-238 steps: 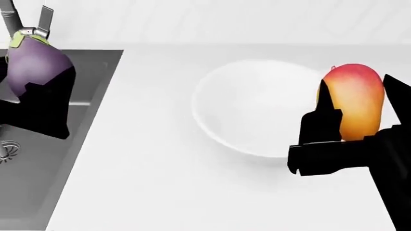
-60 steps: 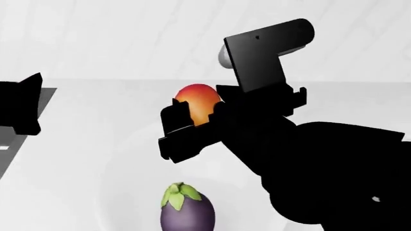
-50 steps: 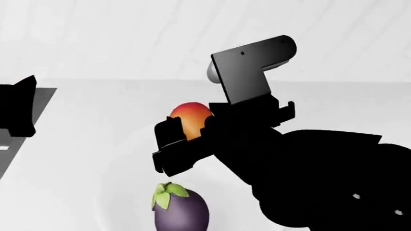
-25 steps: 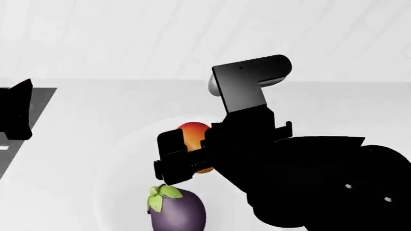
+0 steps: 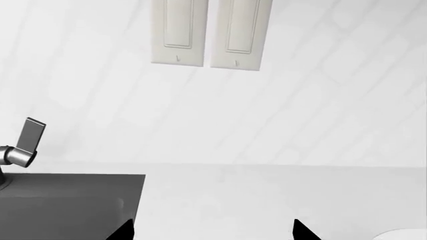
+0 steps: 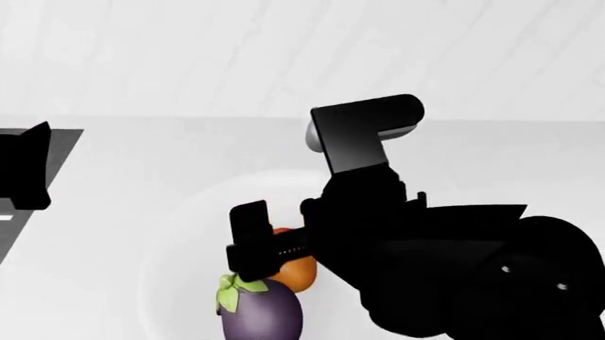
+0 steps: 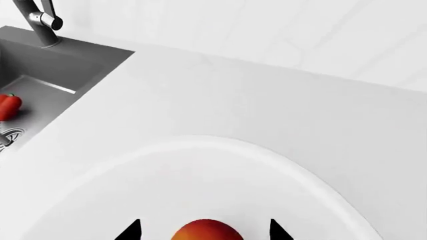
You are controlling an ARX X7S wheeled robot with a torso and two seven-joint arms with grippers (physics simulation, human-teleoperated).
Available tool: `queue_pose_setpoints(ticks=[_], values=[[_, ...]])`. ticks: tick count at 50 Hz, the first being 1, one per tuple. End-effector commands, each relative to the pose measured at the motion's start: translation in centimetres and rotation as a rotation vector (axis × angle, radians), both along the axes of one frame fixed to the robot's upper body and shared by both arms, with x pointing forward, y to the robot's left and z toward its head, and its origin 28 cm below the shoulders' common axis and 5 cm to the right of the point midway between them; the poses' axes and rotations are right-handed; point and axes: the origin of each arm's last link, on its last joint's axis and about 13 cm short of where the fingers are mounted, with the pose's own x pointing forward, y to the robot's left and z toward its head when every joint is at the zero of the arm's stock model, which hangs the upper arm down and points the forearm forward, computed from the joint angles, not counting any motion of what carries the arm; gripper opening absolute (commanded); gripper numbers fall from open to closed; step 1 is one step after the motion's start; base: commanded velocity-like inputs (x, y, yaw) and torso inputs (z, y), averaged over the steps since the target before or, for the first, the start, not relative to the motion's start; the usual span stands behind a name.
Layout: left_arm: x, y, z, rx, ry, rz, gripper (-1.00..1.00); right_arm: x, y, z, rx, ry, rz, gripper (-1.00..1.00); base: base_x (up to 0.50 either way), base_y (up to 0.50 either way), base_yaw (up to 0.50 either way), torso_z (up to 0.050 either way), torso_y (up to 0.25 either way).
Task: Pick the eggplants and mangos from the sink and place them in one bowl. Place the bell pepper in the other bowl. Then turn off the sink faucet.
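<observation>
A: Right gripper (image 6: 282,249) jaws open around the mango (image 6: 295,273), low inside the bowl (image 6: 180,221); eggplant (image 6: 265,317) just under the jaws, seemingly touching the mango

B: Smooth oval skin, probably slippery, firm and light; best pinched across the middle. And the left gripper (image 5: 213,235)?

A: Jaws spread wide, holding nothing, above the surface near the sink (image 5: 73,200)

B: Bell pepper (image 7: 8,106) lying in the sink, well away from both jaws; glossy, hollow, light, so likely a gentle squeeze across the lobes

Head view looks down over the bowl (image 6: 180,234); right wrist view hangs close above it. Both wrist views share the sink (image 5: 67,205) and faucet (image 7: 40,22).
</observation>
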Motion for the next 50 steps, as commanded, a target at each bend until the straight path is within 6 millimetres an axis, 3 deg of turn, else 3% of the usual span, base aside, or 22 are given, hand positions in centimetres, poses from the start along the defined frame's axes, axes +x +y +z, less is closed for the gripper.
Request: queue_pose_setpoints(ticks=[1, 5, 11, 16, 23, 34, 50], values=[[0.0, -0.4, 0.1, -0.020, -0.001, -0.031, 1.00, -0.1, 0.0, 0.9, 0.028, -0.014, 0.001, 1.00, 0.00, 0.00, 0.00, 0.000, 0.000], [0.1, -0.3, 0.2, -0.020, -0.003, -0.032, 1.00, -0.2, 0.1, 2.4, 0.042, -0.057, 0.008, 1.00, 0.00, 0.00, 0.00, 0.000, 0.000], [0.1, -0.3, 0.4, -0.019, -0.005, -0.029, 1.00, -0.7, -0.5, 6.8, 0.047, -0.228, -0.016, 1.00, 0.00, 0.00, 0.00, 0.000, 0.000], [0.1, -0.4, 0.5, -0.013, -0.007, -0.033, 1.00, -2.2, -2.2, 8.2, 0.026, -0.363, -0.090, 1.00, 0.00, 0.00, 0.00, 0.000, 0.002], [0.4, -0.8, 0.2, 0.013, -0.011, -0.034, 1.00, -5.4, -5.4, 6.9, 0.057, -0.548, -0.190, 1.00, 0.00, 0.00, 0.00, 0.000, 0.000], [0.7, -1.2, -0.6, 0.120, -0.111, -0.038, 1.00, -8.9, -8.8, 3.2, 0.081, -0.578, -0.376, 1.00, 0.00, 0.00, 0.00, 0.000, 0.000], [0.5, -1.3, -2.2, 0.194, -0.080, 0.013, 1.00, -9.0, -9.2, 2.8, 0.056, -0.519, -0.377, 1.00, 0.00, 0.00, 0.00, 0.000, 0.000]])
